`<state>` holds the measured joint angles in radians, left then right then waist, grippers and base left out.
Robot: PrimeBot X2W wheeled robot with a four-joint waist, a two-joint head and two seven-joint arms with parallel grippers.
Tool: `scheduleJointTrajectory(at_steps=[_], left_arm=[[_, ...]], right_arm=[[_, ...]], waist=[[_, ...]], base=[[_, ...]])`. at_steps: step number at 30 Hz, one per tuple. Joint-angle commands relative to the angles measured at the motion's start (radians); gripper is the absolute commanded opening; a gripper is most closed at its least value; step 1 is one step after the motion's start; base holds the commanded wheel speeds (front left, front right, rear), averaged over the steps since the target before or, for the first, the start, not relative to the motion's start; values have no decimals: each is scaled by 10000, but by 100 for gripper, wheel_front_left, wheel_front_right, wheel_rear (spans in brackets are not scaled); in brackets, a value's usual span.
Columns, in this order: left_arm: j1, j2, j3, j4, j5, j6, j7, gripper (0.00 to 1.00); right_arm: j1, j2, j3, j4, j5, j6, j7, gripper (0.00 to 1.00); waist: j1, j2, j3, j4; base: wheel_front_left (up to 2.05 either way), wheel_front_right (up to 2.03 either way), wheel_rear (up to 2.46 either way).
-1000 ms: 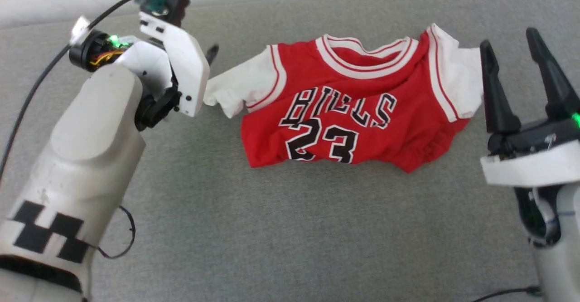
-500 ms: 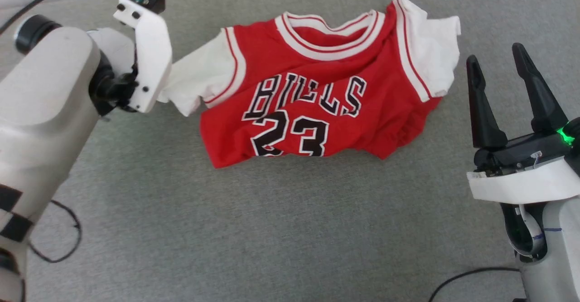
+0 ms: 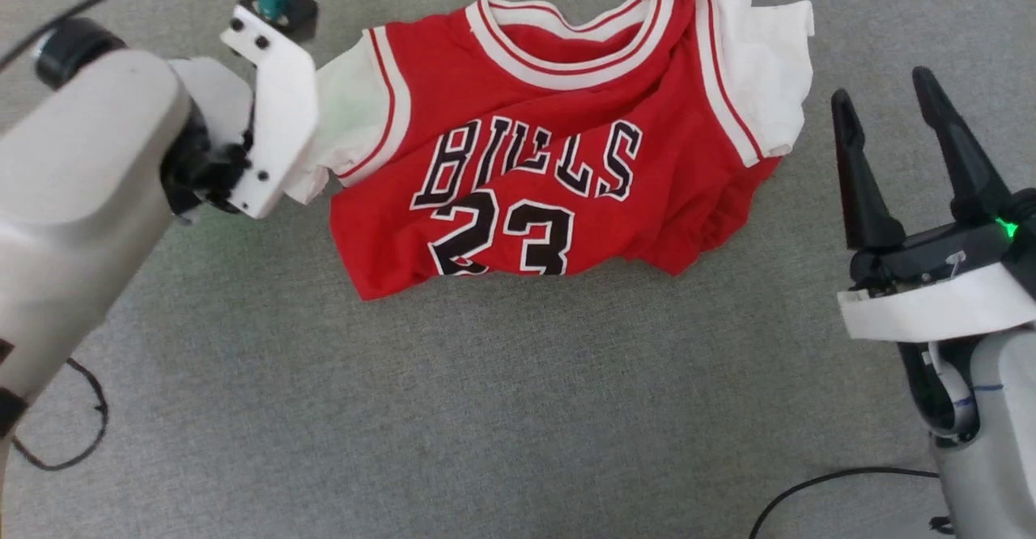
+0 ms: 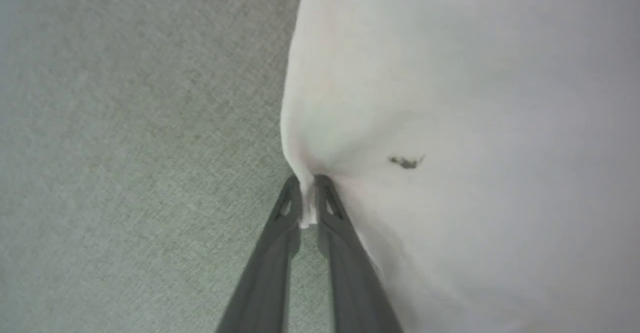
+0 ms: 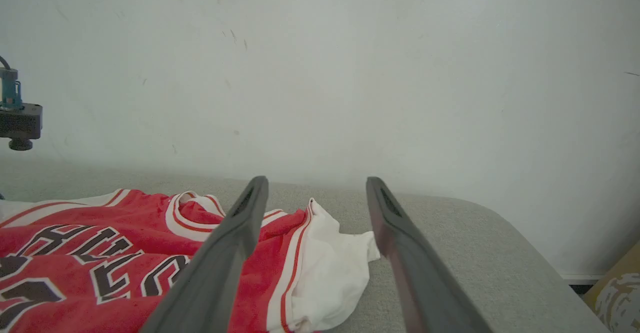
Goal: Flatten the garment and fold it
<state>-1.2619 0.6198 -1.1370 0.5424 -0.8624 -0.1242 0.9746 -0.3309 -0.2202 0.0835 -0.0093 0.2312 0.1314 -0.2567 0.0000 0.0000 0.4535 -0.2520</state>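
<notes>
The garment, a red jersey with white short sleeves, black letters and a number, lies front up and wrinkled on the grey surface. Its bottom hem is bunched. In the left wrist view my left gripper is shut on the edge of the white sleeve, a fold of cloth pinched between the tips. In the head view the left wrist bracket covers that sleeve's end. My right gripper stands open just right of the other sleeve, touching nothing. The right wrist view has the garment at the lower left.
A grey fabric surface carries everything. A white wall rises behind it, and the surface's rounded edge falls away at the right. Black cables lie at the lower left and lower right.
The head camera has tilted, so the whole picture shifted. My left arm came in onto the white sleeve, and its gripper went from open to shut on it. The right gripper stayed open.
</notes>
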Motion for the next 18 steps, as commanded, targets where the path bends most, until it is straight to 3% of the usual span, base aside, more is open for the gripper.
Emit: scheduleJointTrajectory(at_steps=[1,5,10,14,18], left_arm=[[358,-43,-282,90,-77,-65,-44,0],[137,80,-449,-123,-431,-65,-716,0],[-43,409,-494,-388,-758,-65,-1661,0],[-91,726,-490,-495,-934,-65,-2192,0],[-74,974,-494,-490,-1040,-65,-2508,0]], right_arm=[[-160,-79,6,54,5,-7,-33,100],[-482,-625,-54,292,52,-7,299,100],[-1448,-1783,20,531,53,-7,1261,100],[-2479,-2952,541,931,365,-7,2630,100],[-3478,-4310,1742,1456,1170,-7,4500,100]], waist=[[0,0,-241,204],[0,0,-661,517],[0,0,-942,907],[0,0,-991,1284],[0,0,-908,1710]], base=[[0,0,0],[0,0,0],[0,0,0],[0,0,0],[0,0,0]])
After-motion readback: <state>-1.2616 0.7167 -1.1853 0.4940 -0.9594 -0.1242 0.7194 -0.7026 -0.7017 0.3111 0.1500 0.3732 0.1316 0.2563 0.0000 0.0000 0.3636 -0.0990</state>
